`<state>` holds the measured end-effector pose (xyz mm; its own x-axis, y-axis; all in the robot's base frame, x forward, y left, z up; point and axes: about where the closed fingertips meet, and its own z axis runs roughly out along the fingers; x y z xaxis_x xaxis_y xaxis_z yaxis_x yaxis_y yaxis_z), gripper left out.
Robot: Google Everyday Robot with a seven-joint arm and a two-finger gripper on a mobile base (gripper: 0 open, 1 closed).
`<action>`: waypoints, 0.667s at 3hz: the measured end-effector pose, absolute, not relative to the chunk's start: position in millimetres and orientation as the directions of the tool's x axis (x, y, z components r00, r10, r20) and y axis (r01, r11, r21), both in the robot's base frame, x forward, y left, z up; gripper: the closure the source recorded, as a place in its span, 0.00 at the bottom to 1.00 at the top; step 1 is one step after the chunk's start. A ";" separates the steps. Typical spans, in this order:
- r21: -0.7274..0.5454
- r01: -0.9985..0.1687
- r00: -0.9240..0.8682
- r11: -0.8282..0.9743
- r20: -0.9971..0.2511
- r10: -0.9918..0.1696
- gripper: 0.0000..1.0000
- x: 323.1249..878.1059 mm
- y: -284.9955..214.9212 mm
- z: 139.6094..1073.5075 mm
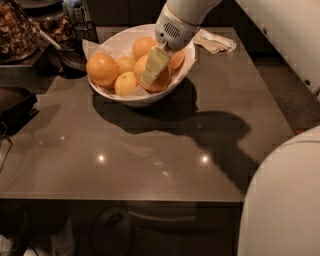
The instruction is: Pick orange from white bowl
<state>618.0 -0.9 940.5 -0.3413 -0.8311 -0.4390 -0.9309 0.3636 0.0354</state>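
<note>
The targeted orange [164,80], round and matte-skinned, lies in the right half of the deep, glossy white bowl [142,100], whose wide rim is slanted and uneven. The middle of the fruit is covered by the pale yellow tip of the gripper [155,67], which lies flat across its near face. The far side of the fruit is hidden, so I cannot tell whether the gripper is open or closed on it.

Five other oranges [102,69] crowd around it: a large one at the left rim, two smaller ones between, one at the far side and one partly hidden behind the gripper on the right.

The smooth white arm [186,15] comes down from the far right, cut off at the top edge, its grey vented wrist tilted toward the near left.

The bowl stands near the far edge of a polished grey-brown table [150,155] that mirrors ceiling lights and carries a broad shadow. A crumpled beige cloth [215,42] lies just right of the bowl.

At the far left, a container [17,32] of brown pieces and a dark tray [15,97] are cut off and hard to make out. The curved white robot body [285,200] fills the near right corner.
</note>
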 end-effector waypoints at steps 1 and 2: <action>0.007 -0.941 -0.292 0.338 -0.520 -0.803 1.00 606.1 4.4 975.7; 0.005 -0.942 -0.286 0.334 -0.530 -0.799 1.00 604.2 5.4 980.0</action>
